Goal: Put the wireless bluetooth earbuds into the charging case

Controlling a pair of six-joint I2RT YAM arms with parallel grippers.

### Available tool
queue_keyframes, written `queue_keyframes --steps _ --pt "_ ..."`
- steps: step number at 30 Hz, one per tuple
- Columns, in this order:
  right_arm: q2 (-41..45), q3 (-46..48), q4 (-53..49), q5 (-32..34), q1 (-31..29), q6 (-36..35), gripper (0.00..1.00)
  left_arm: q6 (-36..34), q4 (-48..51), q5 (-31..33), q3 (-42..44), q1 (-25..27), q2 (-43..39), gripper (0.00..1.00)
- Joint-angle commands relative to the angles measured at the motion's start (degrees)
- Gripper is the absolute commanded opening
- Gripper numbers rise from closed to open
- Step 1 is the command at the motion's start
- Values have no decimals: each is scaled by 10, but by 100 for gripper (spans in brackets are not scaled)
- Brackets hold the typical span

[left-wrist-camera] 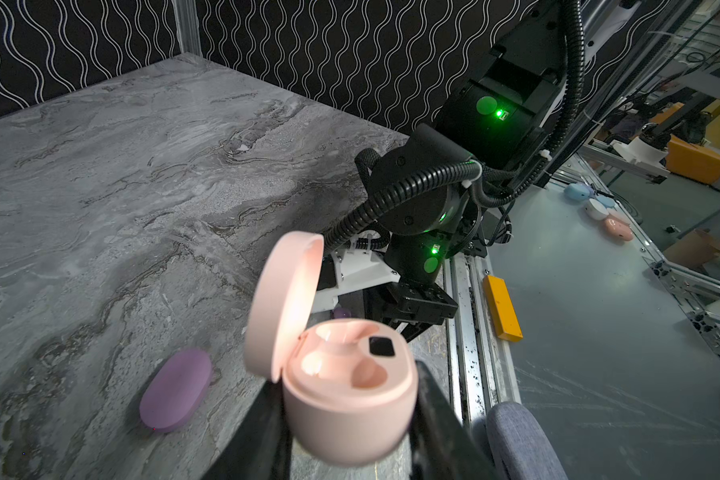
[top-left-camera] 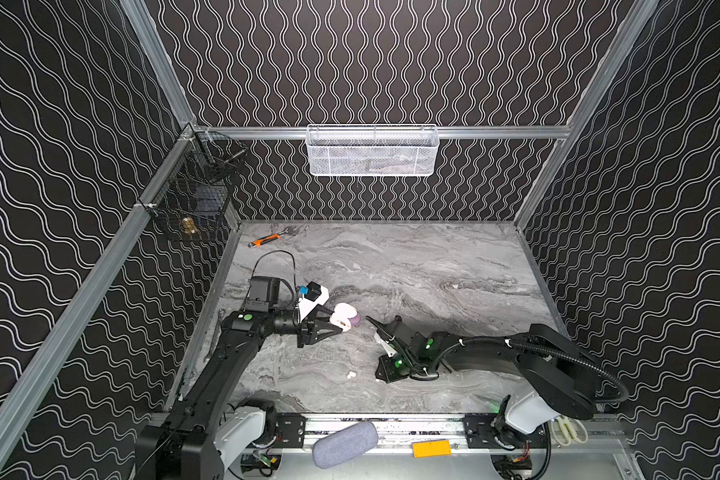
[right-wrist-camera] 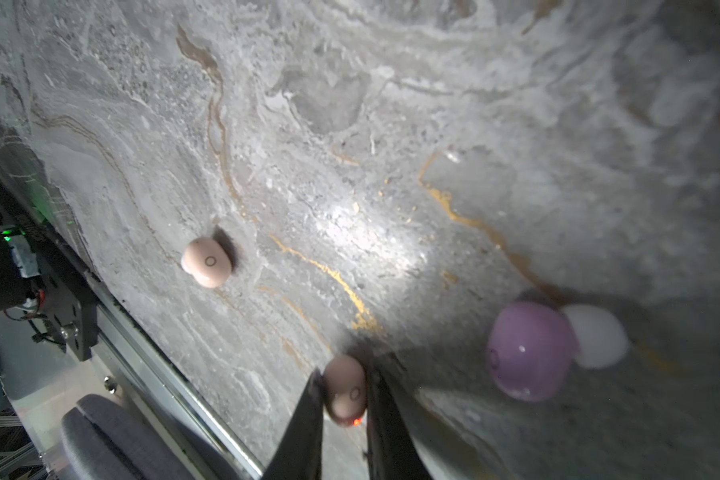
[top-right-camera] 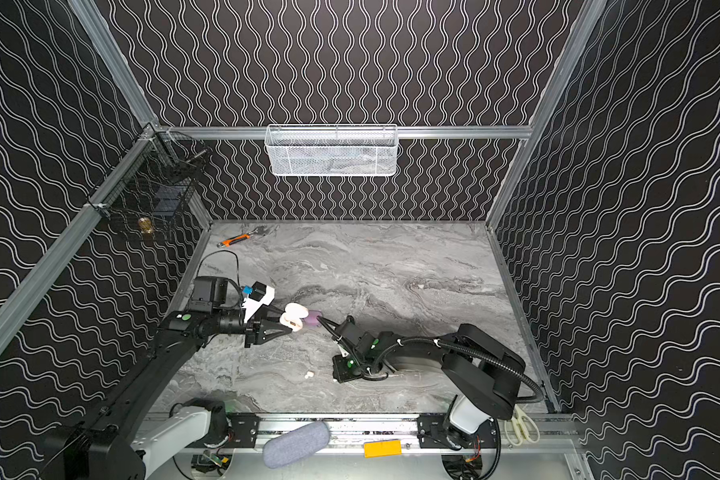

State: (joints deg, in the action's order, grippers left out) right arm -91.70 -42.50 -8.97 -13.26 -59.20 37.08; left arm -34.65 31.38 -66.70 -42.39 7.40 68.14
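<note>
The right pincer (right-wrist-camera: 345,374) is clenched on one cream earbud (right-wrist-camera: 346,395), just right of the open charging case (left-wrist-camera: 362,428) that the left pincer (left-wrist-camera: 348,386) grasps. A second earbud (right-wrist-camera: 206,262) lies on the desk (top-left-camera: 433,270), nearer and well apart. The pinched bud looks smooth, so a skewed approach could squirt it out or catch the raised lid (left-wrist-camera: 283,299). A purple case (left-wrist-camera: 175,390) crowds the gap between the pincers. Right and far, the desk offers free room.

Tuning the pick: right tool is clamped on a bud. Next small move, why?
Probably lift straight up: the right tool is shut on the pink earbud low by the table, and the open case in the left tool looks empty.
</note>
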Motion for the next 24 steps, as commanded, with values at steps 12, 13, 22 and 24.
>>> queue_keyframes --steps 12,13,22,24 --pt "73 -56 -133 127 -9 -21 18 0 -11 -11 -1 -1 7 4" --pt "72 -63 -147 141 -11 -22 18 0 -11 -11 -1 -1 8 4" --pt "92 -106 -224 260 -34 -12 18 1 -11 -15 -1 -1 12 4" --pt "103 -117 -242 289 -38 -9 18 2 -11 -16 -2 -1 15 4"
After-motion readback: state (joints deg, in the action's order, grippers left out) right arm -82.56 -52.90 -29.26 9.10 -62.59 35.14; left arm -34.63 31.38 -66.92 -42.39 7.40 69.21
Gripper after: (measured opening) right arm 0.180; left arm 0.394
